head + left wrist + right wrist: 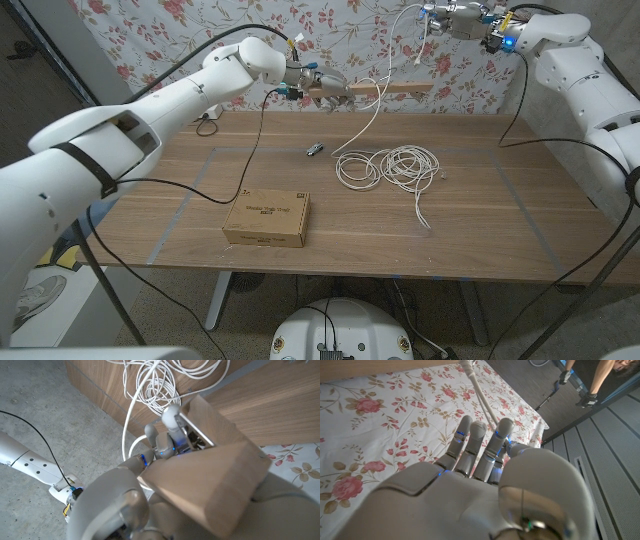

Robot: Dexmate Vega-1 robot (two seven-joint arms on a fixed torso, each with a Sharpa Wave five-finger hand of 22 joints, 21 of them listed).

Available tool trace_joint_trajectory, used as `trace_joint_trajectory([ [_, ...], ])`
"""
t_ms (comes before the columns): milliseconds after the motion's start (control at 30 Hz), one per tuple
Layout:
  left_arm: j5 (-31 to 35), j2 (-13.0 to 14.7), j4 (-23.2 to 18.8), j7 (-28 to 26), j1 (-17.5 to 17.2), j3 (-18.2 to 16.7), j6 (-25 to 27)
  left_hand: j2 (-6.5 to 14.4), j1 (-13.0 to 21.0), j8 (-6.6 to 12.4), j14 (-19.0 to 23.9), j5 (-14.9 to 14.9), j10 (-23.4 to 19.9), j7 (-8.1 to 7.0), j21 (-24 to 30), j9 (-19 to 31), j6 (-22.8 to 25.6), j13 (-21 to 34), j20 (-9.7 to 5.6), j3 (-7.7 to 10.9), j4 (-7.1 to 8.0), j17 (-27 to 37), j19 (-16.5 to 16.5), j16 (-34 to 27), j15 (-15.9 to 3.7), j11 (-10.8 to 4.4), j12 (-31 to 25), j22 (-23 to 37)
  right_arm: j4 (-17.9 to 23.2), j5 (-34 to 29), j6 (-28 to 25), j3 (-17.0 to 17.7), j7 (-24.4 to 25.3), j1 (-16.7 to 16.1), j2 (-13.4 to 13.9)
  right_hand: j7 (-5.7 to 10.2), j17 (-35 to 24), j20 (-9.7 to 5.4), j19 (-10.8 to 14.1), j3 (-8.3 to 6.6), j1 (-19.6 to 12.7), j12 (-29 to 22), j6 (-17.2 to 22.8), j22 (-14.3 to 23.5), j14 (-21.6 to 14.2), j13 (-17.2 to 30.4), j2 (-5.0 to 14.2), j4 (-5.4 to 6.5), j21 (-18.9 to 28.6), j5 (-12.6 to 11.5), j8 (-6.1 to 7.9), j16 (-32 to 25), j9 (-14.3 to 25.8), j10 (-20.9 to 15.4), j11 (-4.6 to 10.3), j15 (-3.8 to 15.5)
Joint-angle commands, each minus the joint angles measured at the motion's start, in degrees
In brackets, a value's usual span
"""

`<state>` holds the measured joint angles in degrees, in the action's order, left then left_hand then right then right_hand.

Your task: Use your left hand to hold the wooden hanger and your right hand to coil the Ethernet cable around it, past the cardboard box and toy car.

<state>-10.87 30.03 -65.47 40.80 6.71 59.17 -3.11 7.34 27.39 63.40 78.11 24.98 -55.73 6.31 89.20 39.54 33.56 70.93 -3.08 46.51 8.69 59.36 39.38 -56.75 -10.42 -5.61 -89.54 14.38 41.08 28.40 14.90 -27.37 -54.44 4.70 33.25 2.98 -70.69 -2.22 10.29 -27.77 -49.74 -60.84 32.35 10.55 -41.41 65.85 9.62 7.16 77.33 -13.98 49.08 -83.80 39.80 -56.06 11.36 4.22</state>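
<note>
Your left hand (318, 83) grips the hanger (392, 90) above the desk (180, 190). Your right hand (458, 18) holds the cable (385, 160) high; slack coils lie beside the box (267, 219).

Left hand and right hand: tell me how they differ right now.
The left hand grips the wooden hanger over the table's far edge; the right hand holds the white Ethernet cable, raised higher. The left hand is wrapped around wood; the right hand's part-open fingers hold up a thin cord. Both are off the table.
</note>
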Motion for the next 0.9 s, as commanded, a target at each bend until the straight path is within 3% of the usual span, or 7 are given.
trace_joint_trajectory([
  [33,-1.8,0.0,1.0,3.6,0.4,0.2,-1.8,0.3,0.2,0.35,-0.1,-0.1,0.1,0.46,0.0,0.1,0.1,0.1,-0.09,0.16,0.00,0.1,0.2,0.0,-0.05,-0.28,-0.4,0.0,-12.2,-10.6,-2.7,-7.0,5.3,10.7,-4.2,0.06,-0.1,-0.48,-0.6,-0.75,-0.1,0.4,0.1,0.1,0.4,-0.4,0.44,-0.21,-0.2,-0.3,0.18,0.3,0.0,0.8,0.13,7.84],
  [167,-3.9,-0.1,1.8,5.4,0.2,-0.4,-3.1,0.3,0.2,0.35,0.0,-0.1,0.2,0.64,0.1,0.1,0.2,0.1,-0.08,0.17,0.01,0.1,0.1,0.0,-0.02,-0.26,-0.4,0.2,-18.2,-13.4,-3.4,-9.3,9.0,13.1,-6.8,0.01,0.0,-0.58,-0.9,-0.71,-0.1,0.4,0.0,0.1,0.8,-0.5,0.44,-0.20,-0.3,-0.4,0.20,0.5,0.0,0.8,-0.01,7.83],
  [300,-6.6,-0.3,2.9,7.1,-0.3,-1.3,-4.1,0.3,0.2,0.40,0.0,-0.1,0.2,0.57,0.0,0.2,0.1,0.1,-0.05,0.18,0.01,0.1,0.3,-0.1,-0.08,-0.25,-0.4,0.0,-20.3,-14.6,-6.3,-11.0,13.2,13.2,-7.8,0.00,0.0,-0.56,-1.2,-0.69,-0.1,0.1,0.0,0.2,1.0,0.0,0.46,-0.20,-0.4,-0.4,0.13,0.5,-0.1,0.8,0.04,7.83],
  [533,-10.5,-1.5,6.4,10.3,-0.8,-2.9,-6.0,0.4,0.2,0.44,-0.1,-0.1,0.1,0.51,0.1,0.2,0.1,0.1,-0.10,0.19,0.01,0.3,0.2,-0.2,-0.04,-0.15,-0.5,0.2,-20.8,-14.0,-12.5,-14.6,23.0,11.2,-8.3,-0.07,0.0,-0.55,-1.2,-0.69,-0.2,0.2,-0.1,0.2,1.3,-0.4,0.50,-0.27,-0.3,-0.4,0.21,0.7,0.0,0.9,0.00,7.83],
  [633,-11.8,-1.8,7.2,11.2,-1.1,-3.6,-6.5,0.4,0.3,0.45,0.1,-0.1,0.2,0.52,0.0,0.2,0.1,0.1,-0.07,0.19,0.01,0.5,0.2,-0.4,-0.04,-0.26,-0.4,0.2,-16.5,-12.5,-15.4,-15.5,24.0,8.4,-6.3,-0.02,0.0,-0.42,-1.3,-0.70,-0.3,0.2,-0.1,0.2,1.3,-0.7,0.54,-0.33,-0.3,-0.5,0.25,0.7,0.0,0.6,-0.21,7.83],
  [900,-14.8,-2.5,9.2,12.6,-2.0,-5.9,-7.7,0.5,0.3,0.51,-0.1,-0.2,0.2,0.65,0.1,0.3,0.0,0.1,-0.04,0.16,0.03,1.1,0.2,-0.6,0.01,-0.34,-0.4,0.3,-16.5,-8.2,-19.5,-18.2,36.3,4.6,-6.6,-0.30,0.0,-0.41,-1.3,-0.67,-0.4,0.3,-0.1,0.2,1.3,-1.0,0.57,-0.37,-0.1,-0.5,0.24,0.8,-0.1,0.7,-0.19,7.85],
])
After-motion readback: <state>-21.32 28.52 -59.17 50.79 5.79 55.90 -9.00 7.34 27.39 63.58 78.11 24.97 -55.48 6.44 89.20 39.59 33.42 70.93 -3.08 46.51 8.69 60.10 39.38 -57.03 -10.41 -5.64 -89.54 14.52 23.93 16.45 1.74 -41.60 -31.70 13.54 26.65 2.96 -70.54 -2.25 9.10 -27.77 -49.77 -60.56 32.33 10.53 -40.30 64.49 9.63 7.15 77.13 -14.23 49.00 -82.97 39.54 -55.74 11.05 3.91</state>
